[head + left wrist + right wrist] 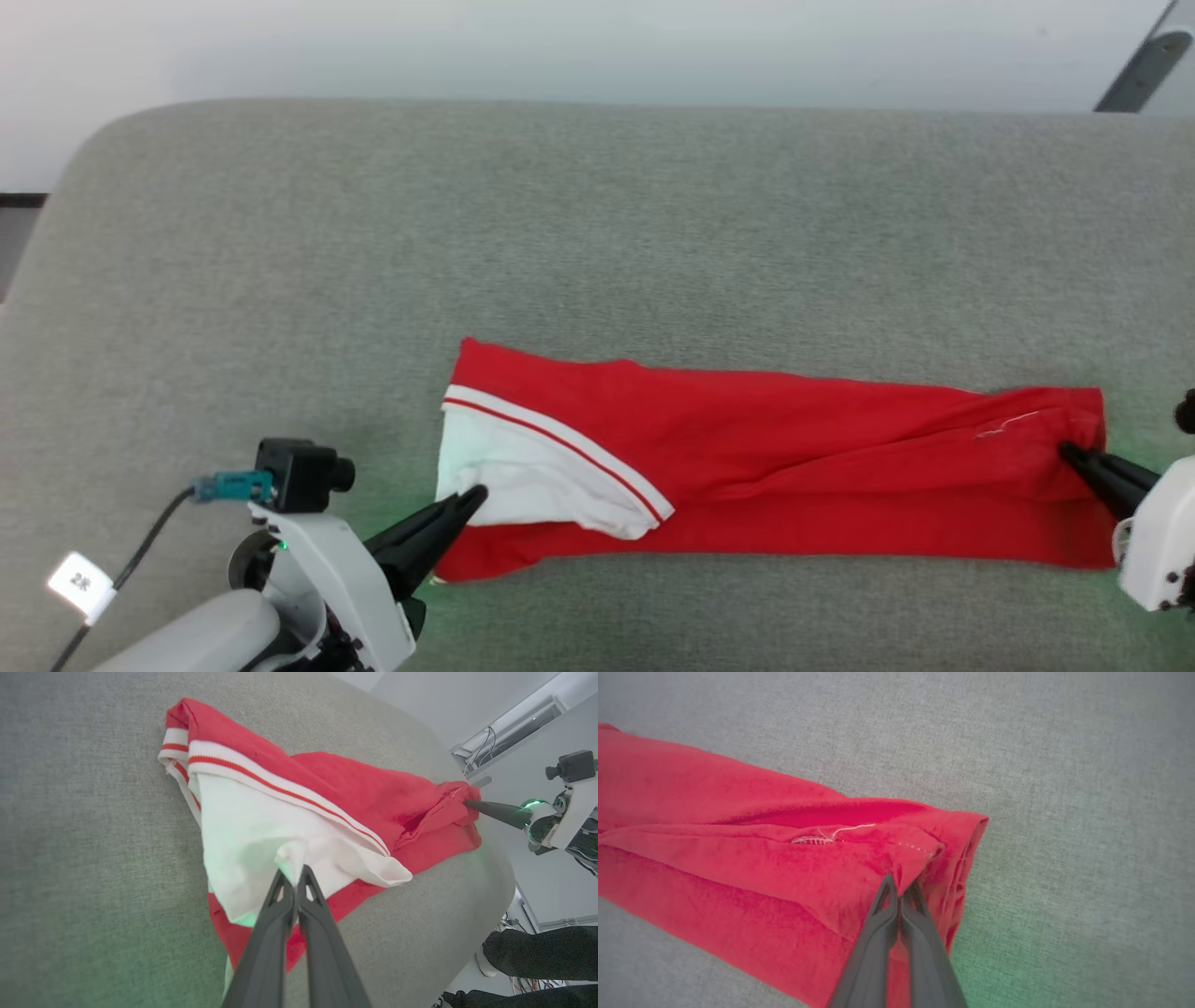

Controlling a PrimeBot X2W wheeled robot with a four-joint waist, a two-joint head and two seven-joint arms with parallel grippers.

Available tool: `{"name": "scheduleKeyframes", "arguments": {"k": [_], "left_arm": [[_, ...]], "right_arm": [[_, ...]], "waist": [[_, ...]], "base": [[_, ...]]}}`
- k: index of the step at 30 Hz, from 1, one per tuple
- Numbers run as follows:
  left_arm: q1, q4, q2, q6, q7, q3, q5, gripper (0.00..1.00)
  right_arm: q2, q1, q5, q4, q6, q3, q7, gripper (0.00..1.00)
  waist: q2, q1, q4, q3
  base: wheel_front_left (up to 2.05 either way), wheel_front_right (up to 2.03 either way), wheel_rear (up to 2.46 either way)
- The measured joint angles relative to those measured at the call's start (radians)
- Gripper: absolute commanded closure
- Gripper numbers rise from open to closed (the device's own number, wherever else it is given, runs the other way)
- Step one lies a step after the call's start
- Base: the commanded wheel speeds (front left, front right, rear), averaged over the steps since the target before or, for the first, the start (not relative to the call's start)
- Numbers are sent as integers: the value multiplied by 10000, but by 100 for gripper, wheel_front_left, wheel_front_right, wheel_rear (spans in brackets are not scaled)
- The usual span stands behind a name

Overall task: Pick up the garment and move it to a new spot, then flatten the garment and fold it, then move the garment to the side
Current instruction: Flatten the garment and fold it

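The garment (794,457) lies stretched in a long red band across the grey cushion (597,233), with a white sleeve and striped trim at its left end. No lettering faces up. My left gripper (474,495) is shut on a pinch of the white sleeve (261,830), as the left wrist view shows at the gripper (294,870). My right gripper (1067,451) is shut on a fold of the red hem (878,858) at the garment's right end, its tips (901,884) buried in the cloth. The right gripper (469,803) also appears in the left wrist view.
The grey cushion's rounded far edge (373,107) meets a pale wall behind. Bare cushion stretches beyond the garment and to its left. In the left wrist view a person's dark trouser legs sit off the cushion's edge, near cables.
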Motion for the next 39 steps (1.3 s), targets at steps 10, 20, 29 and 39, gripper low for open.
{"name": "scheduleKeyframes", "arguments": {"k": [10,20,29,39], "left_arm": [[550,949,-558,-71,-1039,71,479,0],[2201,569,-1801,550,-1285,2767,2598,0],[4049,405,-3822,918,-1285,5925,6305,0],[4939,10,-5281,1127,-1283,8422,10502,0]], "right_arm": [[360,216,-40,-52,0,-449,8,0],[128,1082,1367,79,0,-1875,1241,0],[454,1167,1695,1296,-2,-2483,2385,0],[884,700,1114,1801,-15,-2594,3133,78]], "waist": [[0,1,-343,-42],[0,0,188,-388],[0,0,1086,-474],[0,1,1672,-368]], "base": [[0,0,0],[0,0,0],[0,0,0],[0,0,0]]}}
